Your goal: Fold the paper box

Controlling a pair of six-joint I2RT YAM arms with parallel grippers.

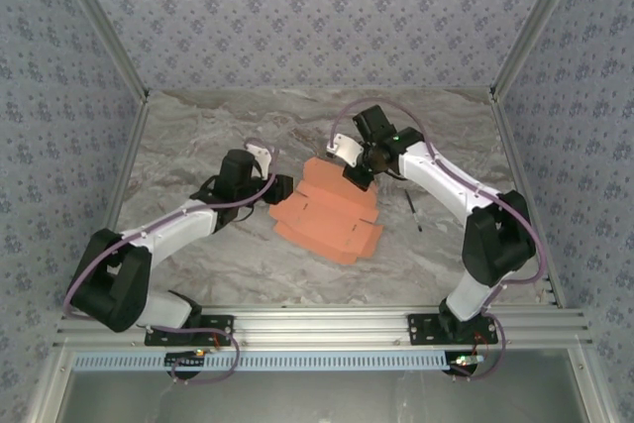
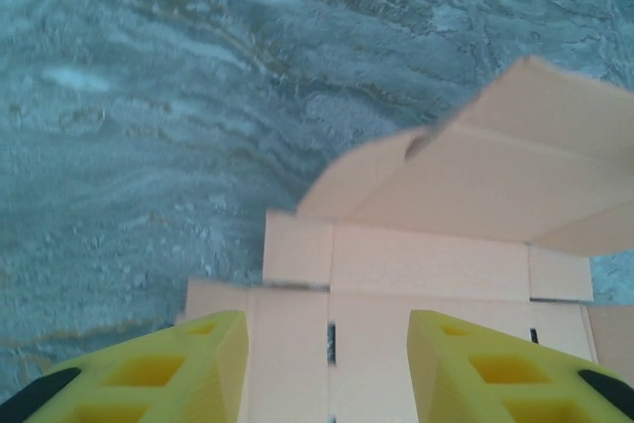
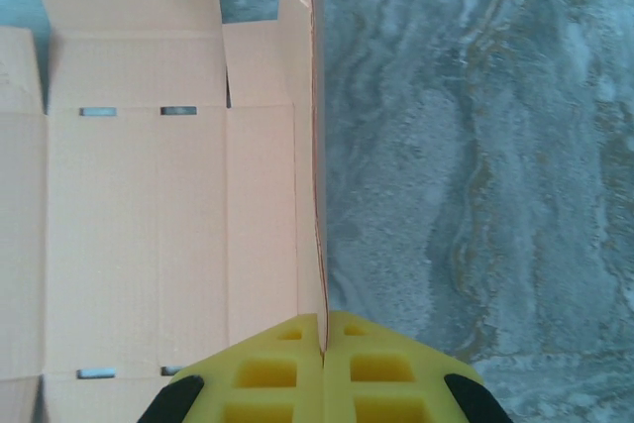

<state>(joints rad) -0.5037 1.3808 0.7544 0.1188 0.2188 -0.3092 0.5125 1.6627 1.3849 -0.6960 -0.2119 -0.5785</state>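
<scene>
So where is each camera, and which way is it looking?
Top: up high behind the arms, looking down at the table, the box, the left arm and the right arm.
Left wrist: on the left gripper, looking along its open yellow fingers over the box.
Right wrist: on the right gripper, looking down a raised flap pinched between its fingers.
Shared: all three see the box and table.

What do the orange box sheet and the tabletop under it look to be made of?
Paper box: thin salmon-orange card with a matte finish. It shows crisp creases and die-cut slots, and one flap stands up, showing a very thin edge.
Tabletop: grey-beige marble veining, smooth-looking. The pictures do not settle whether it is real stone or a printed laminate.
</scene>
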